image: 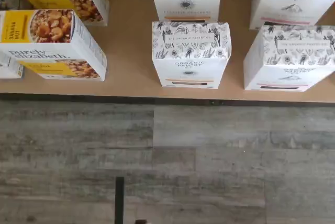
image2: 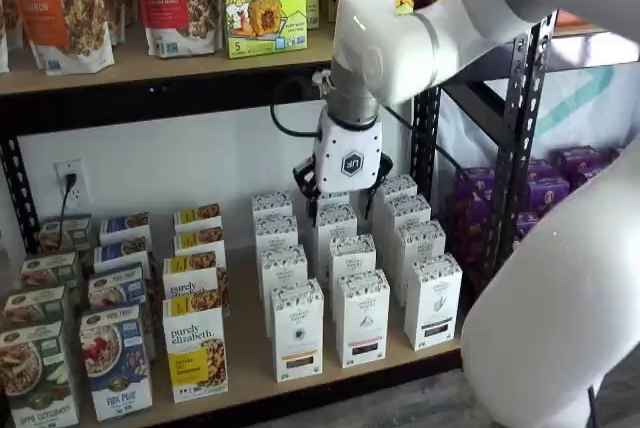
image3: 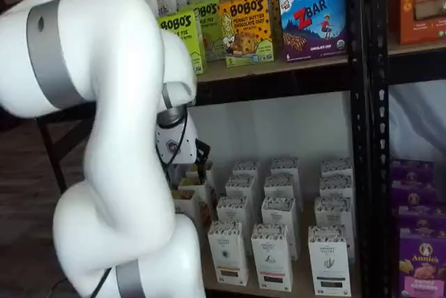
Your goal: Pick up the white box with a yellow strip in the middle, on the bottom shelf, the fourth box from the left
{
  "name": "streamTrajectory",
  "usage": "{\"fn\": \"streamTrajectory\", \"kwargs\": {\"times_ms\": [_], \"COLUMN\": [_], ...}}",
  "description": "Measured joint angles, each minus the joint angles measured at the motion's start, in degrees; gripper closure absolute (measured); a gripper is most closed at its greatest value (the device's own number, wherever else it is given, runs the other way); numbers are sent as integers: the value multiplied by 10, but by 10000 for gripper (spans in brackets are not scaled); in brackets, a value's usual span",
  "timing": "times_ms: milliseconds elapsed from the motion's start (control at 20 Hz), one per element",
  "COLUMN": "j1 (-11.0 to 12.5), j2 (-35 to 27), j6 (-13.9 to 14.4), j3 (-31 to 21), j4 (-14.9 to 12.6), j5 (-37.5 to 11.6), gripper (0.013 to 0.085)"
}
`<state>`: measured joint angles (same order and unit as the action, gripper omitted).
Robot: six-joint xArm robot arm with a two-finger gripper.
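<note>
Floorboards [image: 209,161] and boxes on shelf in wrist view

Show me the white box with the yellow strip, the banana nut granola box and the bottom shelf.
white box [image: 189,68]: wrist view, on its front face.
banana nut granola box [image: 52,26]: wrist view, on its top panel.
bottom shelf [image: 130,51]: wrist view, on bare wood between boxes.

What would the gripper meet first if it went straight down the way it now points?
Probably the patterned top of a white carton in the back rows. The gripper hangs pointing down just above them. Depth is unclear, so I cannot tell which carton, or how the fingers stand.
</note>
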<state>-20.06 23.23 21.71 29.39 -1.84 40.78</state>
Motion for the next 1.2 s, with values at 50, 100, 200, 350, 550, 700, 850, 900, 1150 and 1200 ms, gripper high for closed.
{"fn": "streamTrajectory", "kwargs": {"times_ms": [50,100,200,350,550,700,850,900,1150,1200], "j1": [0,0,0,-4,-9,-13,-13,-12,-1,2], "j2": [-12,-22,-46,-80,-129,-164,-197,-211,-259,-269], "j6": [1,1,8,14,21,15,23,28,40,45], "j3": [0,-1,0,4,17,28,40,46,62,66], "j4": [-1,-2,-8,-12,-13,-2,-10,-18,-41,-49], "j5": [-12,-22,-45,-79,-119,-146,-162,-165,-192,-197], "gripper": [130,130,130,130,130,130,130,130,130,130]}}
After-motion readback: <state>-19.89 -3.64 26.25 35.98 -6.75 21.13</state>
